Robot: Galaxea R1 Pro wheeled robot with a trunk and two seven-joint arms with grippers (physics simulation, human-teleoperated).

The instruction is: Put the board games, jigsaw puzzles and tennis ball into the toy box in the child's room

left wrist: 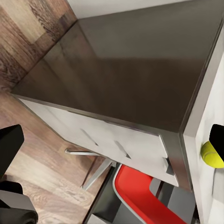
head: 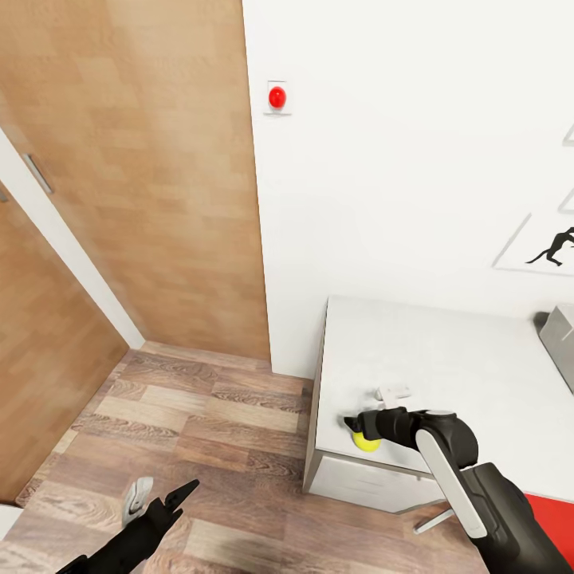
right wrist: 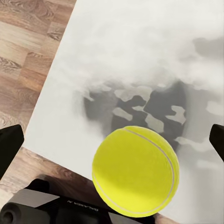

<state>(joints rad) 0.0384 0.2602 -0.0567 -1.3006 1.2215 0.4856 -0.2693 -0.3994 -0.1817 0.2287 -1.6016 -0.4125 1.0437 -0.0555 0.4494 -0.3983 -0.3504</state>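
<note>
The tennis ball (head: pixel 367 441), small and yellow-green, rests near the front left corner of the pale table (head: pixel 446 351). My right gripper (head: pixel 355 423) hovers right over it. In the right wrist view the ball (right wrist: pixel 135 170) lies between the wide-apart fingers (right wrist: pixel 9 149), which do not touch it, so the right gripper is open. A corner of the grey toy box (head: pixel 560 335) shows at the table's right edge. My left gripper (head: pixel 163 496) hangs open over the wood floor, left of the table. From the left wrist view the ball (left wrist: pixel 211 156) shows at the table's edge.
The small white object (head: pixel 392 391) behind the ball is part of my right gripper. A red chair (head: pixel 550 518) stands under the table by my right arm. White drawers (left wrist: pixel 116 140) and a lower dark-grey section (left wrist: pixel 130 65) adjoin the table. A wooden door (head: pixel 159 159) and a red wall button (head: pixel 277 97) are beyond.
</note>
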